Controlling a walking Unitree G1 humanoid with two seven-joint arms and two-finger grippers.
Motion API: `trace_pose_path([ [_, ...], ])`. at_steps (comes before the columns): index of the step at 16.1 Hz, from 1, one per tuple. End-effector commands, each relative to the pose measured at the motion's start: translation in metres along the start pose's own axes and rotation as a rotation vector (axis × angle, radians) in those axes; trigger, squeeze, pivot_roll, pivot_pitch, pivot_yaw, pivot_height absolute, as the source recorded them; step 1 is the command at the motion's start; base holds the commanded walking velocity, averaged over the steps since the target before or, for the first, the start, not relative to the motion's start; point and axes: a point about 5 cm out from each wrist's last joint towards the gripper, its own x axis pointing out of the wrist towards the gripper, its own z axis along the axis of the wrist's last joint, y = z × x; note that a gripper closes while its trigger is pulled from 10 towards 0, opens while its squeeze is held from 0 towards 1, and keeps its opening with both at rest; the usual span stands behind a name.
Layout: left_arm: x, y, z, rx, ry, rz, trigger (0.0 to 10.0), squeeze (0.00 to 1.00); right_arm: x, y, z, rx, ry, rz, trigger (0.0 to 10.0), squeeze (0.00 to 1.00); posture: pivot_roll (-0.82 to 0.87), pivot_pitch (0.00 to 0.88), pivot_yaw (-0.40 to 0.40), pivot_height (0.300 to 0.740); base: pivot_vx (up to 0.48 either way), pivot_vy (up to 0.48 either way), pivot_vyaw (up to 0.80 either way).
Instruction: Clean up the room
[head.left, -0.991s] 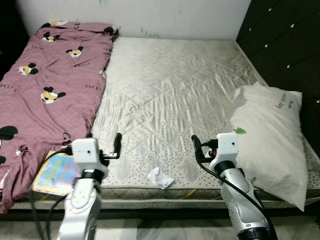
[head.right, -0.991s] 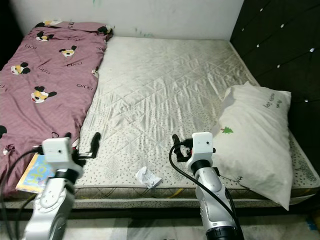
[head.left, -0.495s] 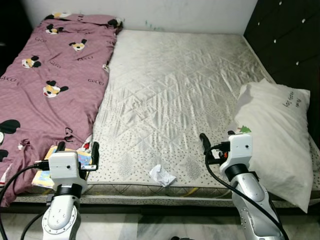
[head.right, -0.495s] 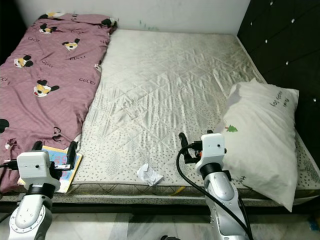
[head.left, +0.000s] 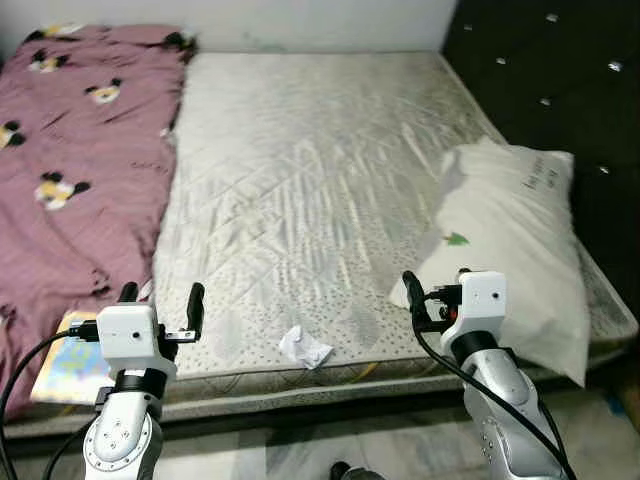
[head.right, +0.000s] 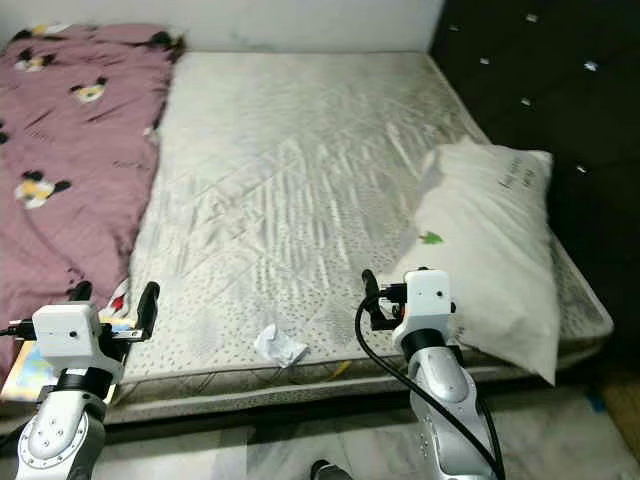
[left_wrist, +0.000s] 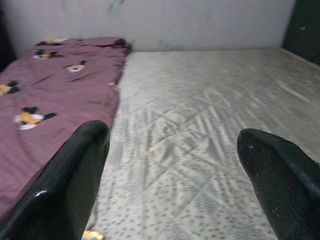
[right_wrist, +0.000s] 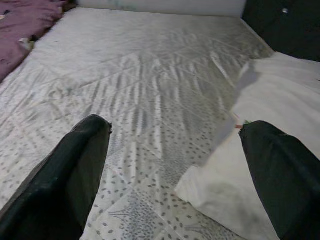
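A crumpled white paper lies on the bare quilted mattress near its front edge. My left gripper is open and empty, held to the paper's left, over the mattress edge. My right gripper is open and empty too, to the paper's right, just in front of the white pillow. A purple blanket with cartoon mice covers the left side of the bed. A colourful book lies at the front left corner, partly under the blanket. In the right wrist view the pillow lies between the fingers' tips and beyond.
A black tufted headboard panel stands along the right side of the bed. A pale wall runs behind the bed. Marble floor shows below the front edge, where the arms stand.
The whole view has shifted, so the camera has turned right along the bed. My left arm is about as high as one second ago. Both grippers stay open.
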Motion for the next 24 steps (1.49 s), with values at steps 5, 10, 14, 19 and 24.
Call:
trace_pose_path([
  [5,0.002,-0.001,-0.001,-0.004,-0.01,-0.012,10.0,0.0,0.0,0.004,0.001,0.034,-0.032,-0.02,10.0,0.0,0.04,0.086,0.019,0.74,0.0,0.0,-0.32],
  [10,0.032,-0.011,0.002,0.01,-0.058,0.009,10.0,0.0,0.03,0.014,0.011,0.04,-0.083,0.017,10.0,0.0,0.05,0.0,0.013,0.74,0.0,0.0,0.0],
  [14,0.04,-0.01,-0.003,0.011,-0.057,0.036,10.0,0.0,0.042,0.014,0.011,0.045,-0.094,0.024,10.0,0.0,0.05,0.0,0.01,0.74,0.0,0.0,0.0],
  [19,0.042,-0.016,-0.006,0.0,-0.06,0.015,10.0,0.0,0.043,0.024,0.007,0.021,-0.096,0.064,10.0,0.0,0.06,0.0,0.004,0.74,0.0,0.0,0.41],
  [24,0.035,-0.014,-0.009,-0.001,-0.052,0.008,10.0,0.0,0.033,0.019,0.0,0.032,-0.083,0.046,10.0,0.0,0.05,0.01,-0.007,0.74,0.0,0.0,0.16],
])
